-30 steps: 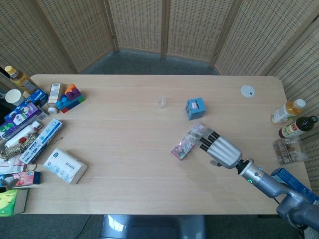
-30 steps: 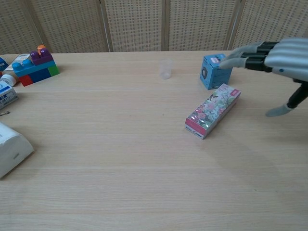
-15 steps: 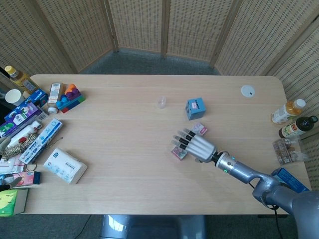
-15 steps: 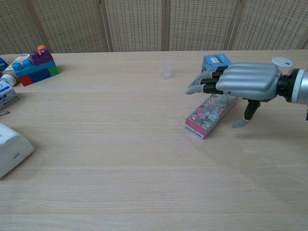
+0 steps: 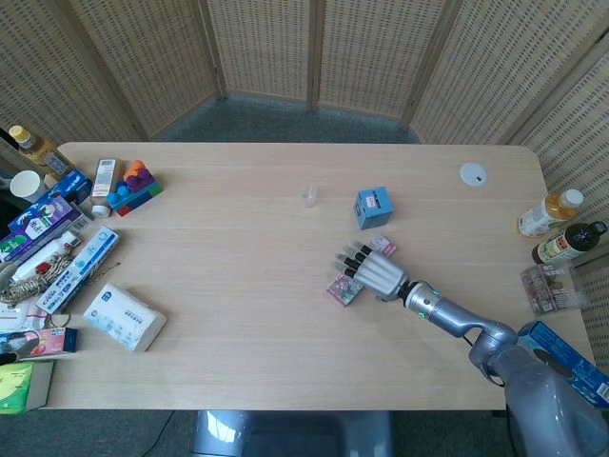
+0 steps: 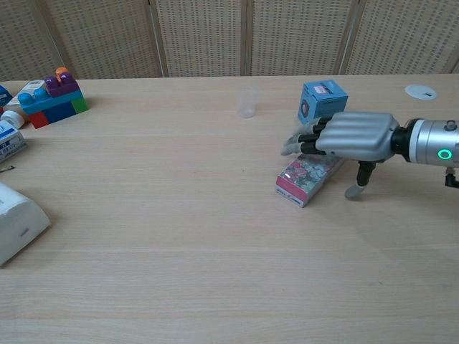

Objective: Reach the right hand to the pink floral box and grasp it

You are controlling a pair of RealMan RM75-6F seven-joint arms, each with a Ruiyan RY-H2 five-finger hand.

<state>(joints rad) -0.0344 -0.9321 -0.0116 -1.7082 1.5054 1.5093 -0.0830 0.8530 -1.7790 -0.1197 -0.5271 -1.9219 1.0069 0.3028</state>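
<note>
Along the left edge of the desk (image 5: 238, 314) lies a crowd of packages: a small bottle with a yellow cap (image 5: 30, 145), a paper cup (image 5: 27, 185), several blue and purple cartons (image 5: 40, 227), and a white soft pack of tissues (image 5: 124, 317) nearer the front. Just inside that cluster stands a stack of toy blocks (image 6: 57, 97) in red, blue, green and purple, with an orange stud on top. Toward the middle of the desk, well apart from everything else, stands a small clear plastic cup (image 6: 247, 102). Further right sits a small blue cube-shaped box (image 6: 322, 99), and just in front of it lies the pink floral box (image 6: 303, 178), flat on the desk and angled, its near end pointing toward the front left. The right robot hand (image 6: 346, 135) is spread over the far half of this box, palm down, fingers (image 5: 353, 258) stretched out apart across its top and reaching past its left side, while the thumb (image 6: 356, 185) hangs down to the desk on the right side of the box. The fingers have not closed around the box; whether the palm touches its top cannot be told. Behind the robot hand the wrist shows a green light (image 6: 445, 154). At the far right edge stand a white round lid (image 5: 473, 173), two bottles (image 5: 561, 228) and a clear packet (image 5: 552, 288). The left robot hand appears only at the left edge of the head view.
</note>
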